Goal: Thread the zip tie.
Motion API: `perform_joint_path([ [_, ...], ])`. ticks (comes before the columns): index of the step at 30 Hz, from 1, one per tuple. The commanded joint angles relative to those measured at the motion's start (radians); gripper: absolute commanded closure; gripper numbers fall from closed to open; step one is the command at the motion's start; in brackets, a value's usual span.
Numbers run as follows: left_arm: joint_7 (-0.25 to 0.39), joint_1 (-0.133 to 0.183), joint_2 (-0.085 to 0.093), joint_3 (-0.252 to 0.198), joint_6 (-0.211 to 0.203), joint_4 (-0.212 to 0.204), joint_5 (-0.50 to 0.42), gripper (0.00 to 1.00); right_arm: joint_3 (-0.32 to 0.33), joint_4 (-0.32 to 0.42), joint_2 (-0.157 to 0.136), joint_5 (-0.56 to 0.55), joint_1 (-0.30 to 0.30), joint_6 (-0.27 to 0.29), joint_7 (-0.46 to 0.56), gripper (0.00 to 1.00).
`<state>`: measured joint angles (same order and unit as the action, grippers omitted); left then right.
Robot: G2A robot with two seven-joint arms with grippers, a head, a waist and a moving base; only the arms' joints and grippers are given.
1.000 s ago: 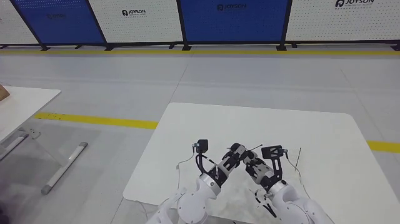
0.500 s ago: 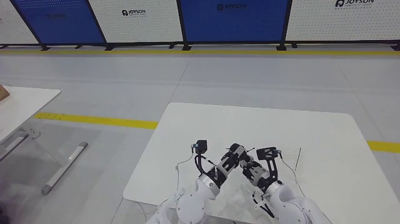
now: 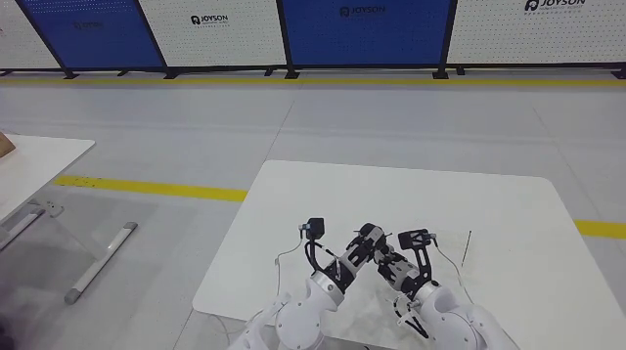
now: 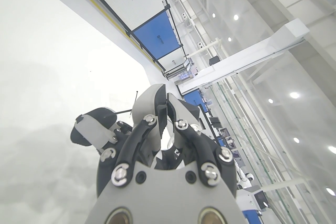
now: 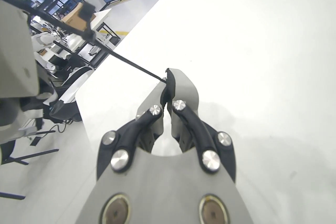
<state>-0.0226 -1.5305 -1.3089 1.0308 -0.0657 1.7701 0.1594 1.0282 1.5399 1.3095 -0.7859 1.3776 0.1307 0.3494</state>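
Zip tie, thin black plastic strap, held above white bench between closed left pincer and right pincer clamping its tip; right has edged toward left, likely feeding tip to head.

Two black zip ties: a held zip tie and a loose zip tie. Two grippers: the left gripper and the right gripper. Two white tables: the work table and a side table. Two blue pegboard panels and three white pegboard panels.
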Motion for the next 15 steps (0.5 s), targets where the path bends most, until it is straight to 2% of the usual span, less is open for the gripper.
perform_joint_path([
  [1, -0.001, 0.001, 0.0, -0.001, 0.001, 0.0, -0.001, 1.0, -0.001, -0.003, 0.0, -0.001, -0.001, 0.001, 0.002, 1.0],
  [15, -0.008, 0.0, 0.0, -0.006, 0.001, 0.002, 0.003, 1.0, -0.001, -0.012, -0.003, -0.012, -0.002, 0.013, 0.01, 1.0],
])
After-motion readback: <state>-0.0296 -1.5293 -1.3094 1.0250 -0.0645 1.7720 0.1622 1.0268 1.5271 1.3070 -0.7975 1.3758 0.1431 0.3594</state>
